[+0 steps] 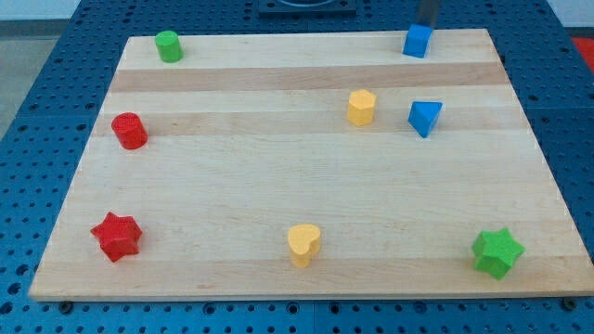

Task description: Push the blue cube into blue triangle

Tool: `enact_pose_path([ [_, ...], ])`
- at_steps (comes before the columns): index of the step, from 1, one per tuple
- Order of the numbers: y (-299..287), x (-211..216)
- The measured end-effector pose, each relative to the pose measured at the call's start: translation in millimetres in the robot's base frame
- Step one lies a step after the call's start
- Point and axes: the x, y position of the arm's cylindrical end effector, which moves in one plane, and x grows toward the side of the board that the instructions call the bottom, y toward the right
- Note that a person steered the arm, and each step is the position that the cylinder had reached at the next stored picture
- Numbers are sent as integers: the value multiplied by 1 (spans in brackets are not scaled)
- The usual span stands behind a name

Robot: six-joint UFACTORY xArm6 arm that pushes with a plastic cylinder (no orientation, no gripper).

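Observation:
The blue cube (418, 41) sits near the top edge of the wooden board, right of centre. The blue triangle (424, 118) lies below it, a short way toward the view's bottom, with a gap between them. My rod comes down from the view's top, and my tip (428, 28) is just behind the cube's upper right corner, touching or nearly touching it.
A yellow hexagon block (361, 108) stands just left of the blue triangle. A green cylinder (168, 45) is at top left, a red cylinder (129, 131) at left, a red star (116, 236) at bottom left, a yellow heart (303, 244) at bottom centre, and a green star (497, 251) at bottom right.

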Motion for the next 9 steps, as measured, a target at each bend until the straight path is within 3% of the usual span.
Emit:
enact_pose_path([
  [1,-19,11],
  [3,-11,76],
  [5,0,25],
  [6,23,30],
  [8,20,103],
  [9,20,118],
])
